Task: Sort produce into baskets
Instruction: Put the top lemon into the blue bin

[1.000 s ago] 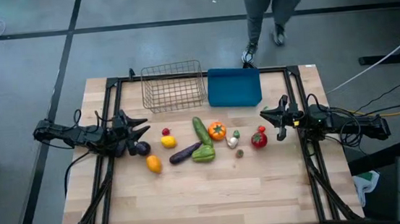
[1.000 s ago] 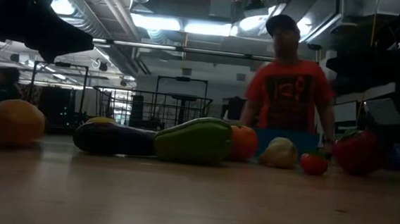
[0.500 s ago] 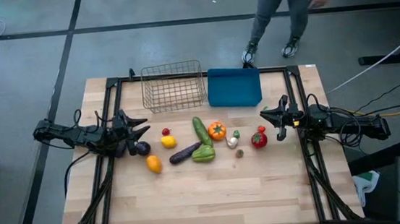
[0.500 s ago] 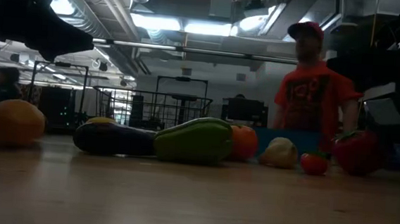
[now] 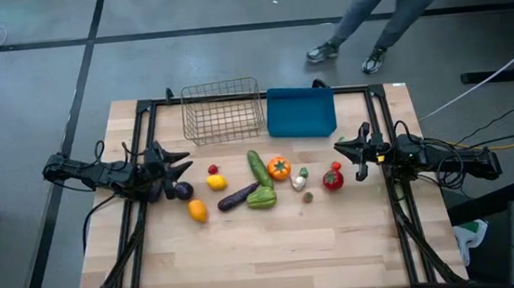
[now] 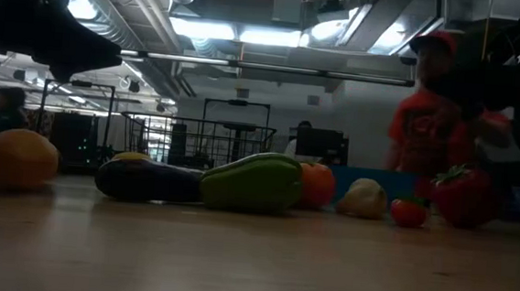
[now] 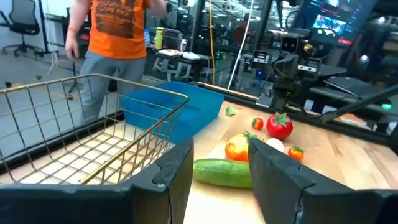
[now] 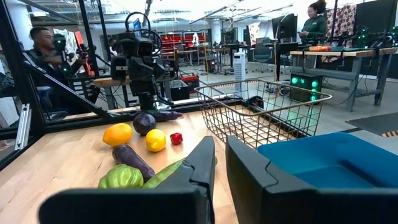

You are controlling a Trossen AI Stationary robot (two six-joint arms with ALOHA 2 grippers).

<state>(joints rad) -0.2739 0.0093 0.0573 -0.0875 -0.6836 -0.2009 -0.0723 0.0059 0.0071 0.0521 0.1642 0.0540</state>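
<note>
The produce lies loose on the table's middle: a cucumber [image 5: 259,167], orange tomato [image 5: 279,168], green pepper [image 5: 262,199], long eggplant [image 5: 237,197], round eggplant [image 5: 183,191], lemon [image 5: 215,181], orange [image 5: 197,210], garlic [image 5: 299,182], red tomato [image 5: 333,180] and small red berries [image 5: 213,169]. The wire basket [image 5: 223,110] and the blue bin [image 5: 301,112] stand side by side at the far edge. My left gripper [image 5: 187,163] is open and empty at the left, beside the round eggplant. My right gripper [image 5: 337,150] is open by a narrow gap and empty at the right, near the red tomato.
A person [image 5: 394,1] walks on the floor beyond the table's far right corner and shows in the low view [image 6: 435,130]. Black frame rails [image 5: 145,144] run along the table's left, right and far sides. Bare wood [image 5: 276,254] lies toward the near edge.
Both arms and all the produce have kept still. The person beyond the far edge has walked toward the right.
</note>
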